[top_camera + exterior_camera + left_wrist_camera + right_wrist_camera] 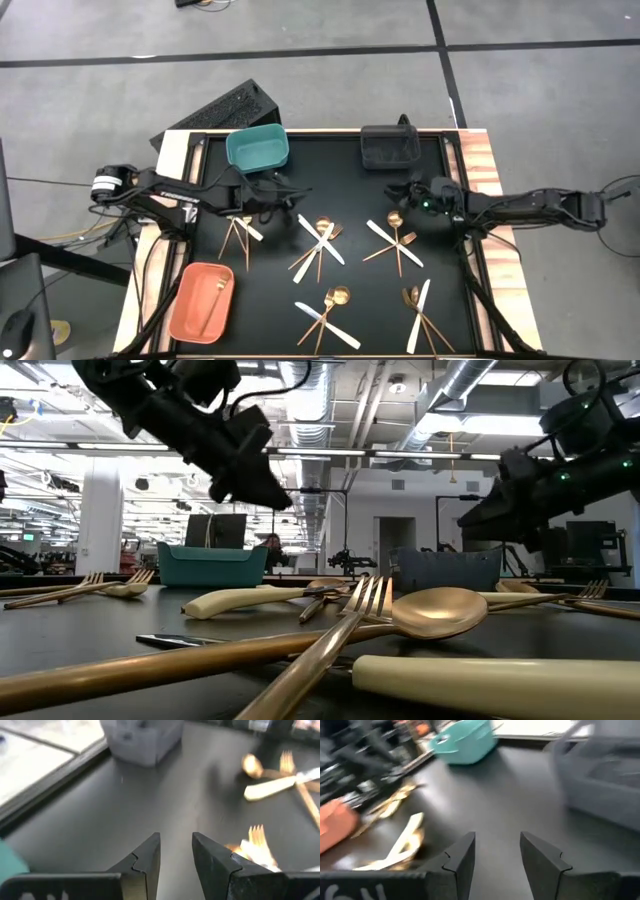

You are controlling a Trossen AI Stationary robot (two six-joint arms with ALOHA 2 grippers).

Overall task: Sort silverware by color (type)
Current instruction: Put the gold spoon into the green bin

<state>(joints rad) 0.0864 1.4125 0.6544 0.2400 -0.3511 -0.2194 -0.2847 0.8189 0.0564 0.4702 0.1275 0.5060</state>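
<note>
On the black tabletop (pixel 280 290) the silverware (pixel 322 245) lies in five loose clusters of crossed gold forks and spoons with white-handled knives: one (pixel 240 232) near the left edge just below the left arm, one at the centre, one (pixel 396 243) to the right of centre, and two along the near side, at (pixel 330 312) and at (pixel 420 312). A single gold utensil (pixel 220 288) already lies inside the salmon bin (pixel 201 302) at the near left corner of the tabletop. The teal bin (pixel 257 148) sits at the far edge, left of centre, and the black bin (pixel 390 147) sits at the far edge to the right; what either holds cannot be told from above. The left pincer (pixel 268 189) hangs just below the teal bin, over bare tabletop between that bin and the left cluster; its wrist view shows the two dark fingers (pixel 145 862) apart with a narrow gap and nothing between them. The right pincer (pixel 402 192) hangs just below the black bin and above the right-of-centre cluster; its fingers (pixel 462 855) are spread with nothing between them, the black bin to one side and the teal bin farther off. In the low view both arms are raised clear of the utensils.
</note>
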